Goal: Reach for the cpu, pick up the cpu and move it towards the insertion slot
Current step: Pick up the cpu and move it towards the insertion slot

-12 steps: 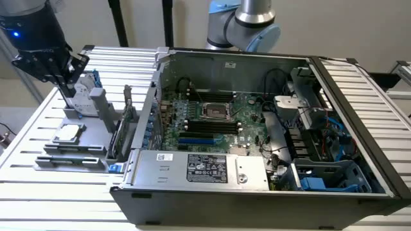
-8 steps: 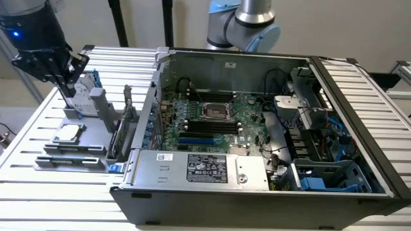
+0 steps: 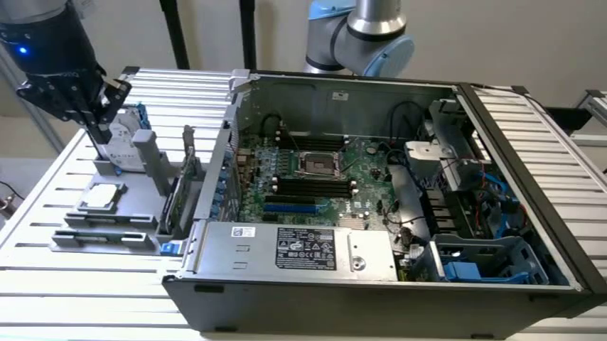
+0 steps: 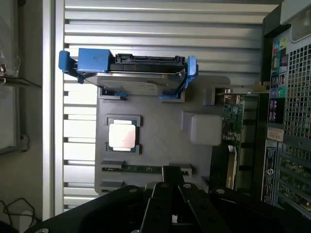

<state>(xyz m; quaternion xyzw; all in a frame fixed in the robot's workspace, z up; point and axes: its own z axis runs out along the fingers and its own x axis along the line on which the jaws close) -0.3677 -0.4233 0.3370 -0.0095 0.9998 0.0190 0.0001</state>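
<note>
Sitting flat in a shallow pocket of the grey fixture (image 3: 142,192), the cpu (image 3: 102,195) has its silvery metal top facing up. It's square, so there's no real long axis to speak of, and its edges run parallel to the pocket's little corner brackets. The wrist view shows the same thing: cpu (image 4: 121,136) seated in the fixture (image 4: 160,141), with nothing touching it. The fixture also carries a hard drive (image 4: 131,73) with blue rails standing on edge in its own slot, a thin green memory stick (image 4: 138,168) lying in a narrow groove just beside the cpu pocket, and a green card (image 4: 232,116) standing upright near the computer case. The gripper (image 3: 99,135) hangs over the far end of the fixture, right by the hard drive (image 3: 121,138) and well apart from the cpu. Its fingertips look pressed together with nothing between them, which is how they read in the wrist view too, gripper (image 4: 171,171). The open computer case (image 3: 360,92) lies on the slatted table (image 3: 57,284) and holds the motherboard. The insertion slot (image 3: 318,165) sits near the middle, with the long black memory slots (image 3: 303,190) just below it and the power supply (image 3: 294,249) along the near wall.
</note>
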